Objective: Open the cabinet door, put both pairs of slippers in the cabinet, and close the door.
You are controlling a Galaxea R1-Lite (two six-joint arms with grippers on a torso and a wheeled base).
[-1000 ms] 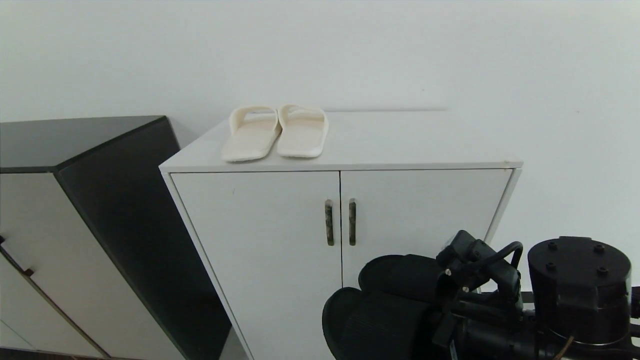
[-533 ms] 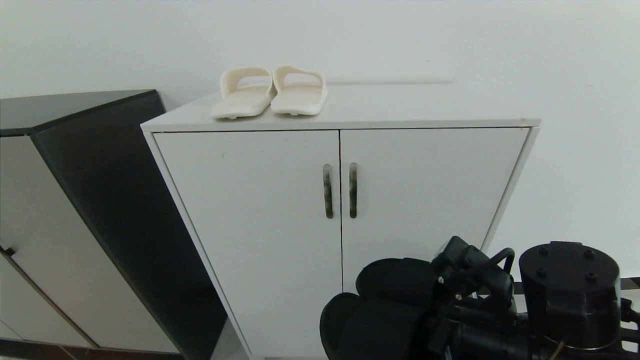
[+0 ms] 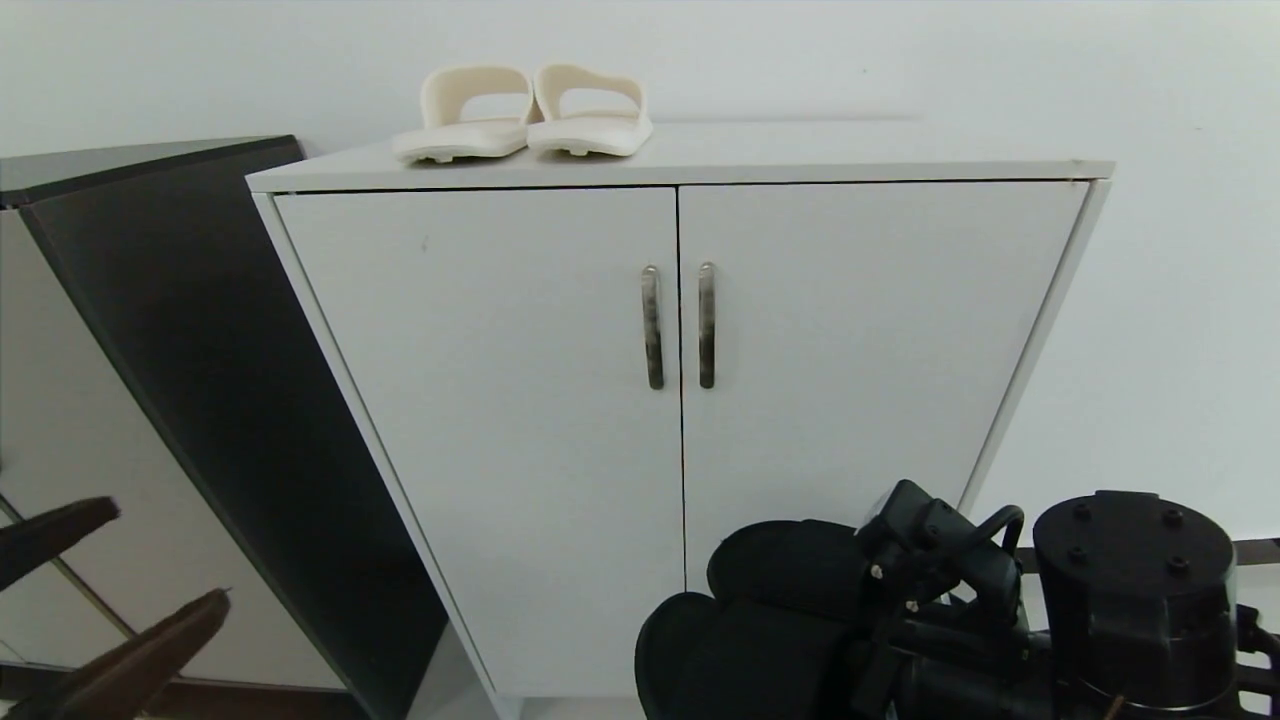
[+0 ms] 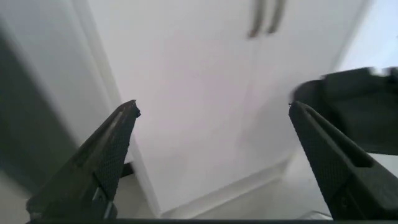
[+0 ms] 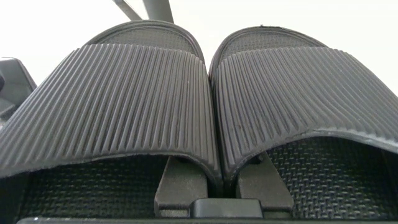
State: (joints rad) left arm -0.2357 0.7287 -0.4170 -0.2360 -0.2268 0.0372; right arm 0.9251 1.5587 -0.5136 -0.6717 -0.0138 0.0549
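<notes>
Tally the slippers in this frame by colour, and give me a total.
Cream slippers: 2, on the cabinet top
Black slippers: 2, gripped side by side
Total: 4

White two-door cabinet (image 3: 850, 155), doors shut — atop it, toward the left end, cream slippers (image 3: 585, 135) side by side.
</notes>
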